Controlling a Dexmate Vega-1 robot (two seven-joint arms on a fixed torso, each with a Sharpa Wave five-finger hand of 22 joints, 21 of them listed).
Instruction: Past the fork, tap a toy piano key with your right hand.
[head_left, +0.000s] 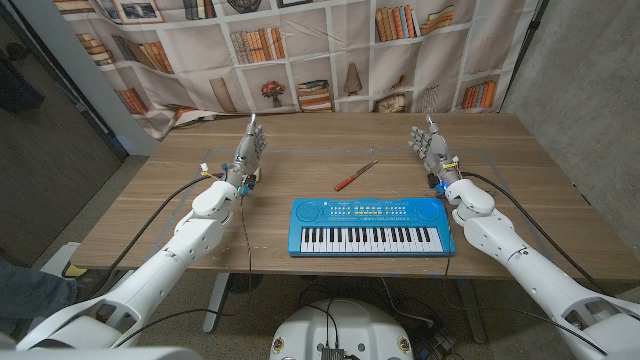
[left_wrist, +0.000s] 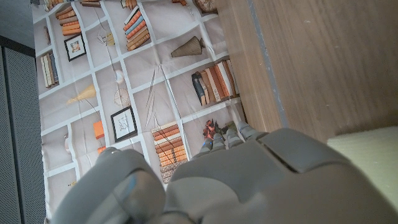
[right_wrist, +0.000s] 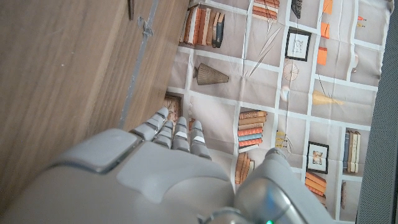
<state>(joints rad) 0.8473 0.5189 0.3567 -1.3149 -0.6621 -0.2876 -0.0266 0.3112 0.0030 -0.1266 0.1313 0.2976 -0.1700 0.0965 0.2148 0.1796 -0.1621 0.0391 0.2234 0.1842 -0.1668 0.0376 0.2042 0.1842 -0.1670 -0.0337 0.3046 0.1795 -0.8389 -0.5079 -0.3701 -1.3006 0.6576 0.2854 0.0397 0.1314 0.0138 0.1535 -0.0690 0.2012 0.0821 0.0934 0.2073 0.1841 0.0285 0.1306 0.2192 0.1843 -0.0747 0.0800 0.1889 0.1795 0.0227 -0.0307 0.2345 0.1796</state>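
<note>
Piano (head_left: 370, 226) first: a blue toy keyboard with white and black keys lies on the wooden table (head_left: 150, 215), between the two arms and nearer the robot than either hand. It sits closer to the right hand than to the left, its right end just inward of the right forearm.

Behind the table hangs a backdrop (head_left: 330, 50) printed with bookshelves, books, frames and small ornaments; the same print shows in both wrist views beyond the table's far edge (left_wrist: 249, 81) (right_wrist: 140, 74).

Left arm (head_left: 190, 240) and right arm (head_left: 510, 240), white-shelled with black cables, reach in from the near corners of the table.

Left hand (head_left: 250, 150) is held edge-down above the left side of the table, fingers straight, close together and pointing away from the robot, holding nothing. In the left wrist view its grey back (left_wrist: 249, 180) and fingertips (left_wrist: 214, 140) reach toward the table edge.

Right hand (head_left: 430, 148) mirrors it on the other side, held edge-down above the table, fingers extended and released, grasping nothing. In the right wrist view its fingers (right_wrist: 174, 134) point along the wood toward the backdrop.

Fork (head_left: 355, 176), slim with a reddish handle, lies aslant on the table between the hands, beyond the piano and well apart from both; it is nearer the right hand than the left.
</note>
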